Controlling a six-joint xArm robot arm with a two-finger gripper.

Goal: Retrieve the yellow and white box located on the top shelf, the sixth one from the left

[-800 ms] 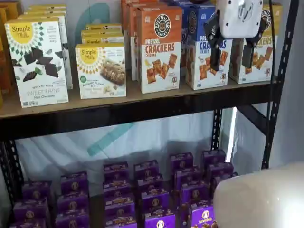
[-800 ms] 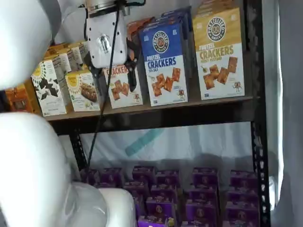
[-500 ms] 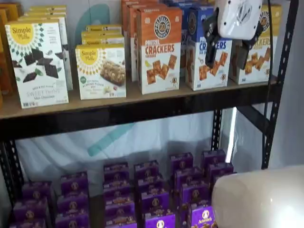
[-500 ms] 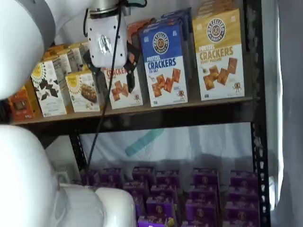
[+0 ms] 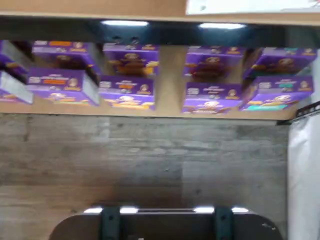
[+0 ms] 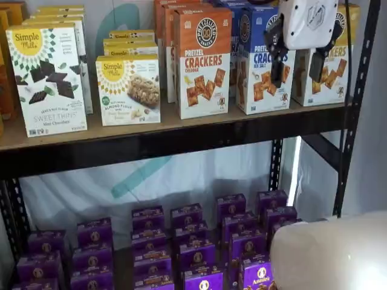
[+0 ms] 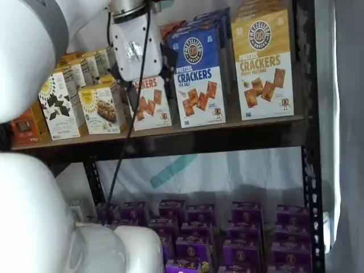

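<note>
Now the gripper (image 6: 299, 65) hangs in front of the top shelf (image 6: 181, 136), near its right end, with the two black fingers (image 6: 277, 67) spread and nothing between them. They point down, I think so that they can come around a carton from its front. The yellow and white box (image 7: 263, 62) stands upright at the far right of this shelf, just beside the blue box (image 7: 199, 74); in one shelf view the white gripper body covers a part of it. An orange box (image 6: 204, 60) stands more to the left. All are flat cardboard cartons with smooth printed faces and sharp edges, so they probably give a firm hold. The shelf is a tan wooden board with a thick black metal rail. Below, small purple boxes (image 5: 127, 90) lie in rows on the lower level
</note>
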